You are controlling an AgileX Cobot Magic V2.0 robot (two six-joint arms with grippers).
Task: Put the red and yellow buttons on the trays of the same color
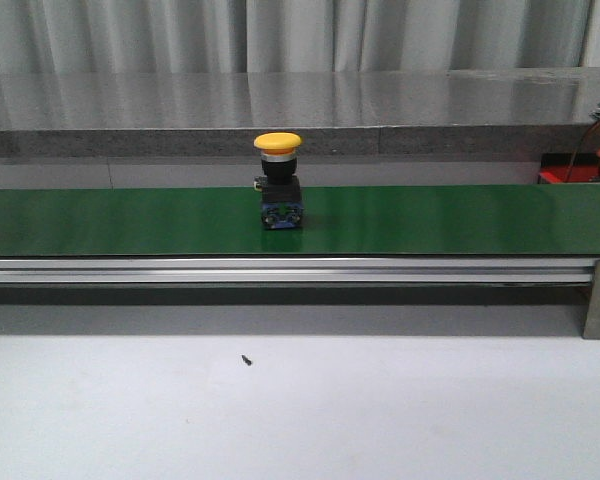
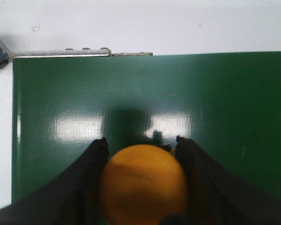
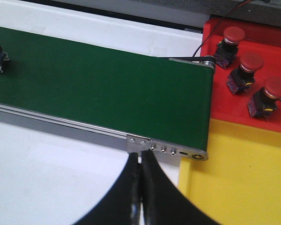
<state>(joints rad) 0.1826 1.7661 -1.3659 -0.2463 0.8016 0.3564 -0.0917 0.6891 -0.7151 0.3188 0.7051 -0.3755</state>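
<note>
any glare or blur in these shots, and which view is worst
Left wrist view is worst: the yellow button is too close and soft, and two bright glare patches sit on the green belt. Front view: slightly soft, with a faint sheen on the belt. Right wrist view: sharpest, red buttons on the red tray clear, only its own fingers blurred.

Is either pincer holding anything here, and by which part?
The left pincer grips a yellow domed button by its cap's sides; the right pincer is shut and empty.
</note>
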